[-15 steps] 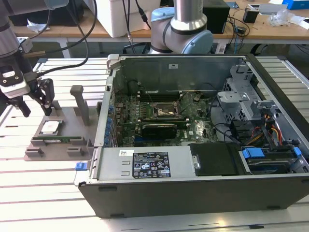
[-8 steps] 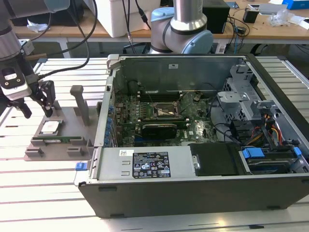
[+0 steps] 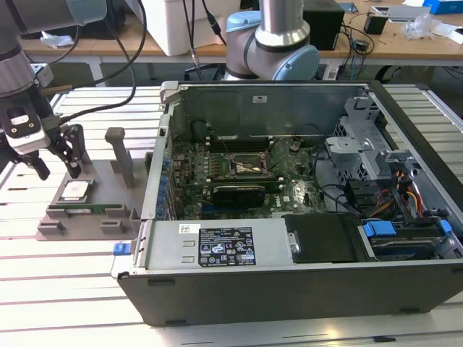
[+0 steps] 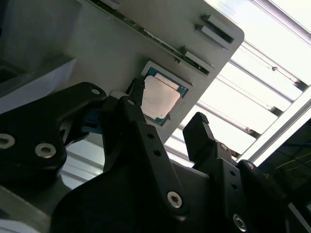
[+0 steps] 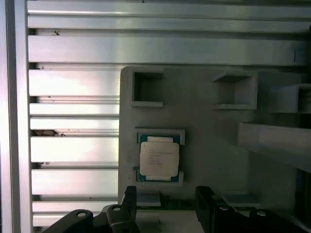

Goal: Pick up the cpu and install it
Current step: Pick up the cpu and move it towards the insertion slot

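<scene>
Case [image 3: 289,282] sits closest in the exterior view, just beside the tray [image 3: 105,189]. The cpu [image 3: 74,190] lies flat in a tray pocket, with the gripper [image 3: 58,165] hanging near above it, spread and empty. In the second wrist view the cpu [image 4: 162,97] shows between the two fingertips [image 4: 137,88], the left one overlapping its edge. In the first wrist view it [image 5: 159,158] sits square in its pocket near the tray's edge. The risk, as I judge it: a slightly skewed descent could land a finger on the pocket rim, or pinch the thin edges unevenly and tip the chip.
</scene>
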`<action>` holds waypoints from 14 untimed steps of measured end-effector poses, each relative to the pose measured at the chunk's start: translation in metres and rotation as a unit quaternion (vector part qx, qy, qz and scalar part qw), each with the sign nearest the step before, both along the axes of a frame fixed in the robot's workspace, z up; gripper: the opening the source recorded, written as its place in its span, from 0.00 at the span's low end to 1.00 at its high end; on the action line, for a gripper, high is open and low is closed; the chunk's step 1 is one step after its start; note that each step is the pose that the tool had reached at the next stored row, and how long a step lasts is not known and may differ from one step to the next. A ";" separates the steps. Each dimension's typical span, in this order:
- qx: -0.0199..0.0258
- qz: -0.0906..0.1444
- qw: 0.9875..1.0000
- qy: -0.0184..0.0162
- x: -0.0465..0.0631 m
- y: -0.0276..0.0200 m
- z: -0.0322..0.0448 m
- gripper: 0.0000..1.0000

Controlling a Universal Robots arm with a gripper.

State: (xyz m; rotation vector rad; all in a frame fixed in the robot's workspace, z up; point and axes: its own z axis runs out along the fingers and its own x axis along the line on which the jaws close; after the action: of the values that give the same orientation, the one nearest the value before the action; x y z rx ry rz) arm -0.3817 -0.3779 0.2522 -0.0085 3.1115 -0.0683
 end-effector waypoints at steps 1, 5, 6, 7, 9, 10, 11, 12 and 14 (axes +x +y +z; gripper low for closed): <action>0.000 0.000 1.000 0.000 0.000 0.0000 -0.0016 0.60; 0.000 0.000 1.000 0.000 0.000 0.0001 -0.0054 0.60; 0.000 0.000 1.000 0.000 0.001 0.0001 -0.0072 0.60; 0.000 0.000 1.000 0.000 0.001 0.0001 -0.0088 0.60; 0.000 0.000 1.000 0.000 0.001 0.0002 -0.0109 0.60; 0.000 0.000 1.000 0.000 0.001 0.0002 -0.0117 0.60; 0.000 0.000 1.000 0.000 0.001 0.0002 -0.0132 0.60; 0.000 0.000 1.000 0.000 0.001 0.0002 -0.0142 0.60; 0.000 0.000 1.000 0.000 0.001 0.0002 -0.0158 0.60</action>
State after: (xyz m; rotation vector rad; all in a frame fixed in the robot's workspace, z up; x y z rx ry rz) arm -0.3804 -0.3777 0.2364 -0.0085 3.1116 -0.0694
